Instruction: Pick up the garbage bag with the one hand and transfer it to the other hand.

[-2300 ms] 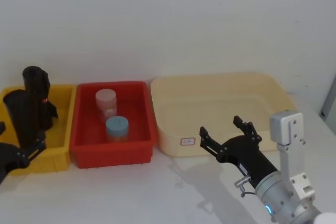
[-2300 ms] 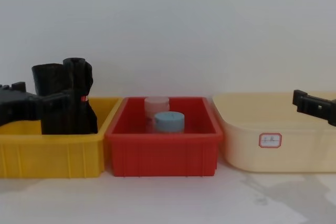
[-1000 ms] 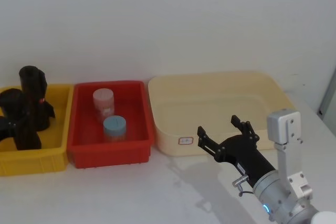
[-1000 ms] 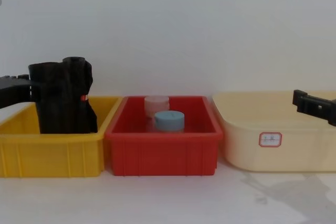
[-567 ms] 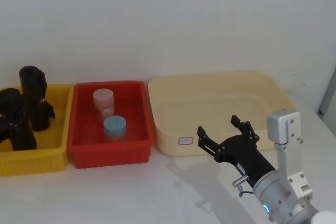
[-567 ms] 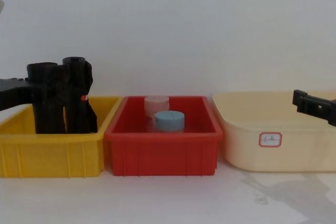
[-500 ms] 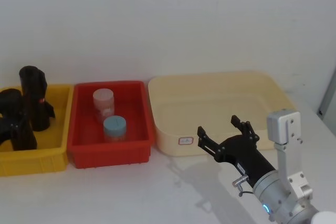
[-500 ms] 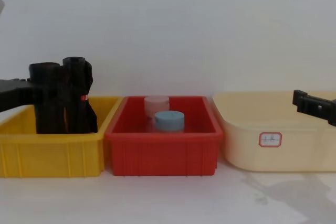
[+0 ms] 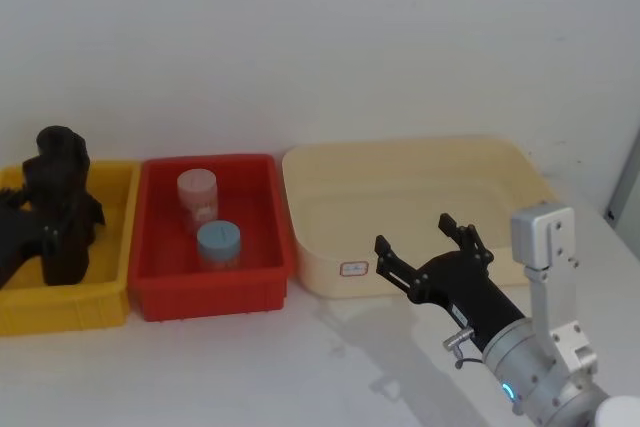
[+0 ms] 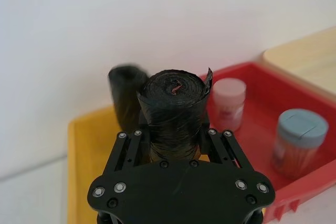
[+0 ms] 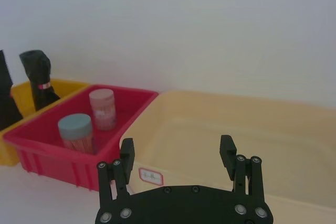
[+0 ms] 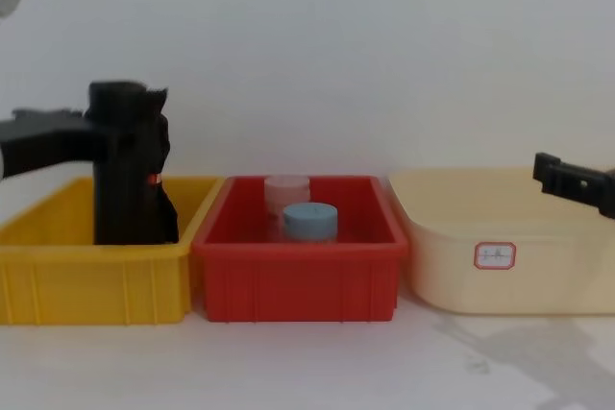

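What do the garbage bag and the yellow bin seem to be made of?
The garbage bag, gripped by the left gripper inside the yellow bin: likely thin plastic film, matte black; its top shows wound layers and crinkles. The yellow bin: probably rigid moulded plastic, slightly glossy; its wall has ribs. The right gripper hangs open before the cream tub.

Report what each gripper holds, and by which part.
Left gripper clamps the garbage bag by the sides of its upper part; right gripper is open and holds nothing.

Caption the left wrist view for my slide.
Left gripper clamps the garbage bag over the yellow bin; slimmer black roll behind, pink-capped jar and blue-capped jar in the red bin.
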